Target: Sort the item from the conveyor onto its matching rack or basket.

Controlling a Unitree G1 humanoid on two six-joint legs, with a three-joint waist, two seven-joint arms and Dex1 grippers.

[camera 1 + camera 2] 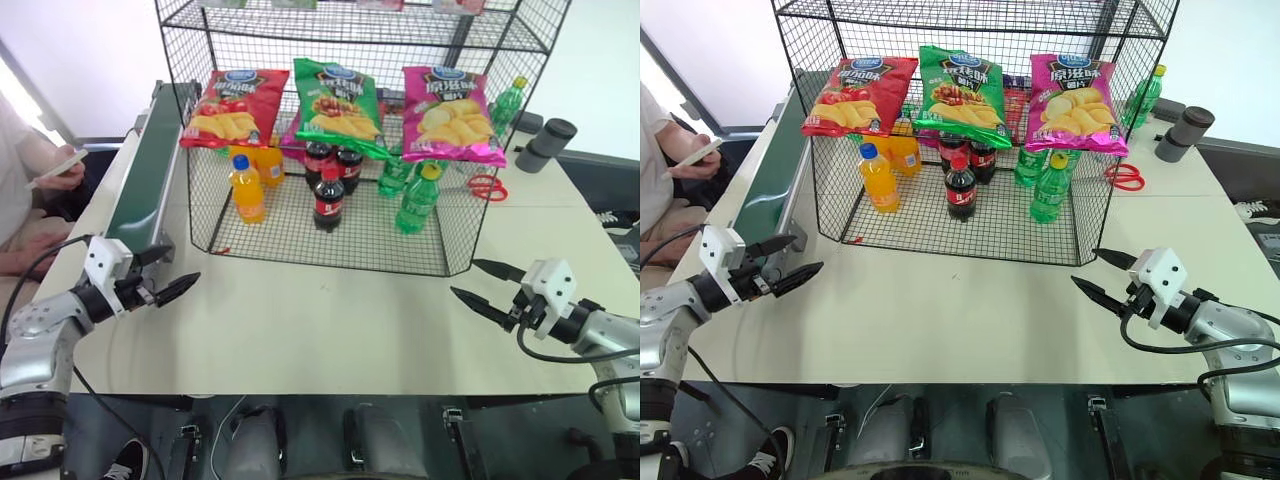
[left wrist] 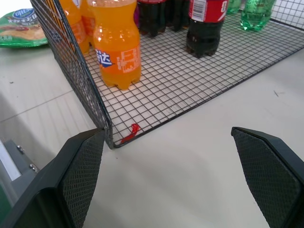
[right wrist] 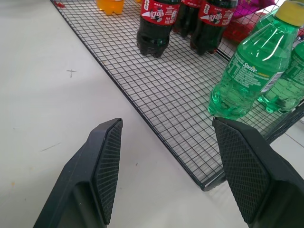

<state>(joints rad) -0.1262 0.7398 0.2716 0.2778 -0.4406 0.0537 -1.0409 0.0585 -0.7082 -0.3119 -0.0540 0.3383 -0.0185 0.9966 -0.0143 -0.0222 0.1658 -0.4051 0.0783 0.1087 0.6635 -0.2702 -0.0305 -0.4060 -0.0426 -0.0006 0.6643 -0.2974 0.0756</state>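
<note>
- The left gripper (image 1: 168, 272) is held over the near left part of the table (image 1: 330, 320), its two black fingers spread wide with nothing between them.
- The right gripper (image 1: 487, 283) is held over the near right part of the table, its fingers also parted and empty.
- Between the two grippers a broad stretch of bare table top is left free, from the near edge up to the front of the cage.
- The near end of the conveyor (image 1: 150, 170) is seen just beyond the left gripper; the dark green belt runs away along the left table edge, and its far end is partly hidden behind the cage.
- A person's hand (image 1: 62, 170) holding a phone is seen left of the conveyor, the person being cut off by the frame edge.
- The wire cage (image 1: 330, 255) stands on the middle of the table; its top is cut off.
- On the cage floor an orange soda bottle (image 1: 247, 188), cola bottles (image 1: 329, 198) and a green Sprite bottle (image 1: 418, 199) are standing.
- The green crisp bag (image 1: 337, 102) lies on the sloped shelf above, between a red crisp bag (image 1: 232, 108) on the left and a pink crisp bag (image 1: 450, 113) on the right.
- Red scissors (image 1: 487, 187) lie right of the cage, partly screened by mesh.
</note>
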